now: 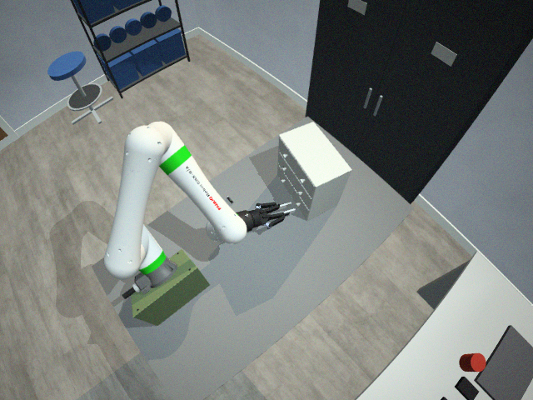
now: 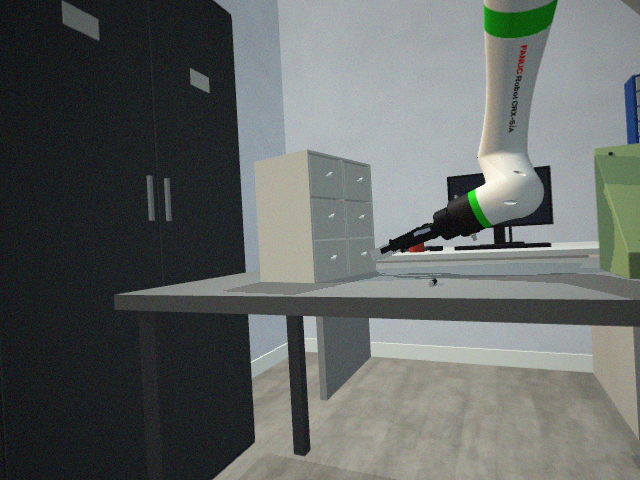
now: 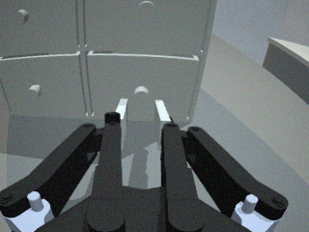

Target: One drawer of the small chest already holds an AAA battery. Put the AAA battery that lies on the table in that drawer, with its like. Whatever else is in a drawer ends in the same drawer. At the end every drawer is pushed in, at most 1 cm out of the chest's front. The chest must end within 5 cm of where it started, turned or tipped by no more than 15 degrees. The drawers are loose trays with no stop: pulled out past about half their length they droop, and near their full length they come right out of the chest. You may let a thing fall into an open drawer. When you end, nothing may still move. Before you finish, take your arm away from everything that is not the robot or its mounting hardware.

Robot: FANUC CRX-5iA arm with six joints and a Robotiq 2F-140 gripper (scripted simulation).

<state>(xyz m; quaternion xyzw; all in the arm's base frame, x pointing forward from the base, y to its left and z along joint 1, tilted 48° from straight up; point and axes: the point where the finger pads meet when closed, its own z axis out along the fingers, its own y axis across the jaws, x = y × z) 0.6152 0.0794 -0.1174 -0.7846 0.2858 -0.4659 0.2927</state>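
Note:
The small cream chest (image 1: 314,159) (image 2: 281,217) stands at the back of the grey table (image 1: 344,241) (image 2: 310,299). It has two columns of three grey drawers (image 3: 149,26), all pushed in. The AAA battery (image 1: 230,199) (image 2: 432,282), small and dark, lies on the table by my forearm, well away from the chest. My gripper (image 1: 289,207) (image 2: 383,250) (image 3: 140,111) points at the chest's front, low down. Its fingers stand a narrow gap apart and hold nothing. The tips are just short of the knob (image 3: 141,91) (image 2: 364,253) of the bottom drawer at the chest's end.
My green base block (image 1: 171,288) (image 2: 617,206) sits on the table's near end. A tall black cabinet (image 1: 409,86) (image 2: 103,206) stands right behind the chest. A white desk with a monitor (image 2: 496,201) and a red can (image 1: 472,362) lies beyond the table.

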